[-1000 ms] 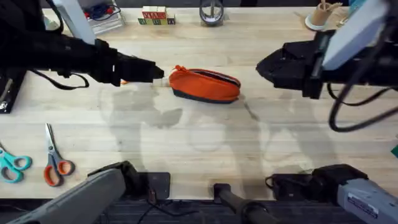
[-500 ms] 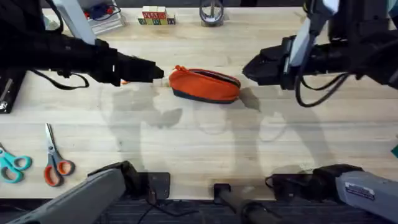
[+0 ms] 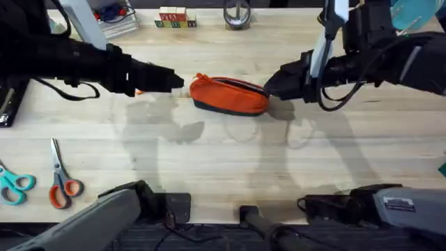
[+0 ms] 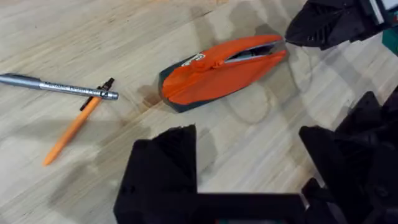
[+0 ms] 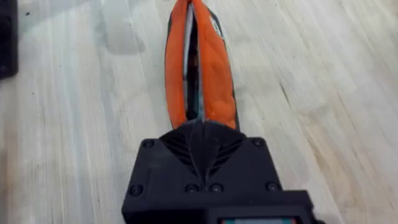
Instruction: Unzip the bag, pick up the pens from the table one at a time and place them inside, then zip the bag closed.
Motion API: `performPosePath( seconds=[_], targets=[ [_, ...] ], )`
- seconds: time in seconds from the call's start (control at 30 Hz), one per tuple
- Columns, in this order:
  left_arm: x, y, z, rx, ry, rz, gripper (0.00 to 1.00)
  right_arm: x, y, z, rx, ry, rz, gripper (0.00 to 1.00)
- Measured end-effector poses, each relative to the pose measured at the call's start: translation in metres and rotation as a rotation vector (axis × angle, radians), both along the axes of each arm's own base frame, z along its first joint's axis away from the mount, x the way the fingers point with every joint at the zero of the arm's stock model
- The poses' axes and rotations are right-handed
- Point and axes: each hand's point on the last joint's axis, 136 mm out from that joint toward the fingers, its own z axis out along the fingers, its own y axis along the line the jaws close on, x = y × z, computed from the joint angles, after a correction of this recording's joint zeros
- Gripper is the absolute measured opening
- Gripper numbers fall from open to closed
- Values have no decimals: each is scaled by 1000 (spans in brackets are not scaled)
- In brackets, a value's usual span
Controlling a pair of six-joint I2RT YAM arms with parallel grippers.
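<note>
Two end effectors: left (image 4: 249, 168) open, right (image 5: 202, 140) closed at bag (image 5: 199, 68); labels unreadable.

Left arm: extended from the left side toward the middle, wrist angled down, end effector (image 3: 175, 80) pointing right, fingers (image 4: 163, 168) spread wide apart

Right arm: reaching in from the right, wrist angled down, end effector (image 3: 270, 88) pointing left, fingers (image 5: 203, 138) pressed together at their tips
</note>
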Motion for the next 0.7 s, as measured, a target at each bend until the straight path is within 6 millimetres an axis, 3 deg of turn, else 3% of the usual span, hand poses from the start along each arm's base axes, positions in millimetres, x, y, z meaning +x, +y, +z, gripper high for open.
performPosePath(
  seconds=[0.33,0.7],
  targets=[
    [0,0,0,0,0,0,993,-7,4,-18,6,91,18,30],
    [0,0,0,0,0,0,993,-12,22,-36,-1,118,76,30]
  ],
)
